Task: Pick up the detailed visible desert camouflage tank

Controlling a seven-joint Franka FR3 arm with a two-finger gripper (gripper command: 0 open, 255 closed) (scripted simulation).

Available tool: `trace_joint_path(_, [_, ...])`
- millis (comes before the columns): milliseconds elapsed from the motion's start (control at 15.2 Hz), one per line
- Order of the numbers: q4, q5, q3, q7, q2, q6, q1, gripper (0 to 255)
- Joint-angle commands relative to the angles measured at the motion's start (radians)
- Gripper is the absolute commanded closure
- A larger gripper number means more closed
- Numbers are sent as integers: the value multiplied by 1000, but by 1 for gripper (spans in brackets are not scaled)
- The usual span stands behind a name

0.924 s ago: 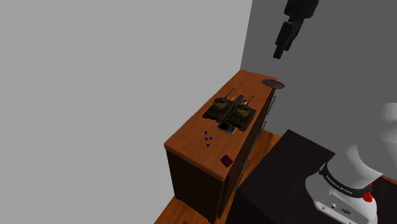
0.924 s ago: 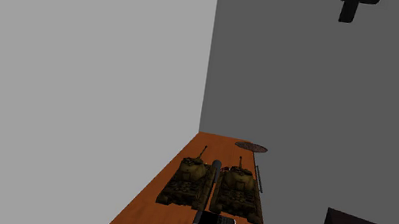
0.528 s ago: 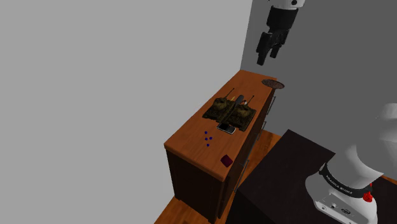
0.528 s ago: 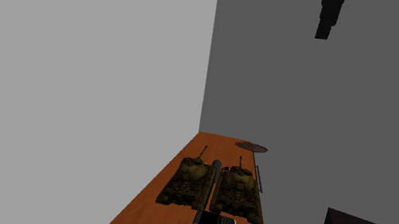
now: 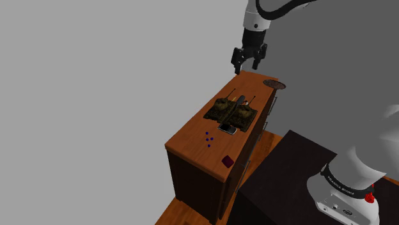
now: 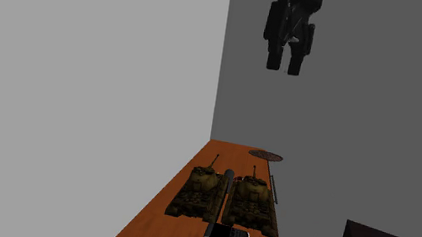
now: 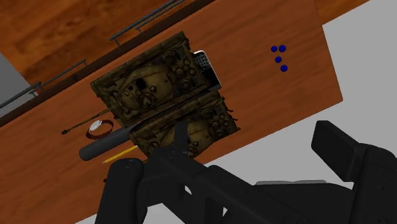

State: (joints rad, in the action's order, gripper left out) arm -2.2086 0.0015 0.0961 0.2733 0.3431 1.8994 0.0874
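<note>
Gripper (image 5: 248, 61) hangs high above the far end of the cabinet (image 5: 192, 135). Its fingers are spread wide with nothing between them, so I call it open and empty.

Looking down along the hand, I have both tanks under me, close side by side on the middle of the cabinet top. My target is the sandier one, the desert camouflage tank (image 7: 147, 79). It lies on the wall side; the darker tank lies on the front-edge side, where the handle rails run. A long dark rod (image 6: 226, 190) lies along the gap between them.

A phone (image 6: 228, 236) sits just at the tanks' near ends, with blue beads (image 5: 208, 137) beyond it and a dark red block (image 5: 227, 160) close to the front edge near the near end. Up at the far front corner there is a round dark dish (image 5: 275, 84).
</note>
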Motion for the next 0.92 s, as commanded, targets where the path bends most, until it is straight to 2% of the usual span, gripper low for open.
trace_joint_path(0, [33,-5,9,69,-73,32,15,0])
trace_joint_path(396, [137,-28,9,254,-290,119,50,0])
trace_joint_path(858, [292,-43,-25,444,-537,182,75,0])
